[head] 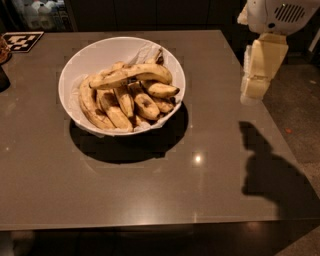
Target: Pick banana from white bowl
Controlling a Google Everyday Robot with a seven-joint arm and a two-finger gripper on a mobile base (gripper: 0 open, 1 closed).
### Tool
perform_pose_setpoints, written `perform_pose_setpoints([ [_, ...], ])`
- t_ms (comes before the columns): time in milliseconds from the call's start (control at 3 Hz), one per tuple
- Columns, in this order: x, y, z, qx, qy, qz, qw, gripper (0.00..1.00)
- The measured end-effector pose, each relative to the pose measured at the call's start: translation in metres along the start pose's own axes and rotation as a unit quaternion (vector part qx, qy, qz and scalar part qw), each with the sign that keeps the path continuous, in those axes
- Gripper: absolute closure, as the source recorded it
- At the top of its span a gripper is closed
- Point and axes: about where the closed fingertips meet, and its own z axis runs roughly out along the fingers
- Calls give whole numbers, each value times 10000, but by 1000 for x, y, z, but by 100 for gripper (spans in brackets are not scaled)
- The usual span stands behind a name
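As seen from the one camera view, the gripper (253, 89) hangs at the right edge of the table (150, 195), well apart from the white bowl (100, 52), to the bowl's right. It is cream coloured, points downward, and sits below a white arm housing (277, 15) in the upper right corner. Grip state: fully open. Nothing is seen in the gripper.

The white bowl stands on the table's far left half, upright, with crumpled paper lining (148, 52) showing along its back inner wall. The banana (140, 73) lies inside the bowl on top of the pile, stretched from left to right across the bowl's middle, its right end curving down near the right rim. Shorter brown-blotched bananas (116, 109) lie beneath and in front of it, fanned toward the near rim.

Other notes: the arm's shadow (272, 172) falls on the table's near right part. A black-and-white patterned tag (22, 41) lies at the far left corner. A small light glint (198, 159) shows on the table in front of the bowl.
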Motion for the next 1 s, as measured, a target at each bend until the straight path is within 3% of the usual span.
perform_pose_setpoints([
  [333, -10, -7, -4, 135, -92, -51, 9999, 0],
  [667, -25, -12, -6, 318, -151, -365, 9987, 0],
  [1000, -64, -29, -10, 512, -67, -1015, 9935, 0],
])
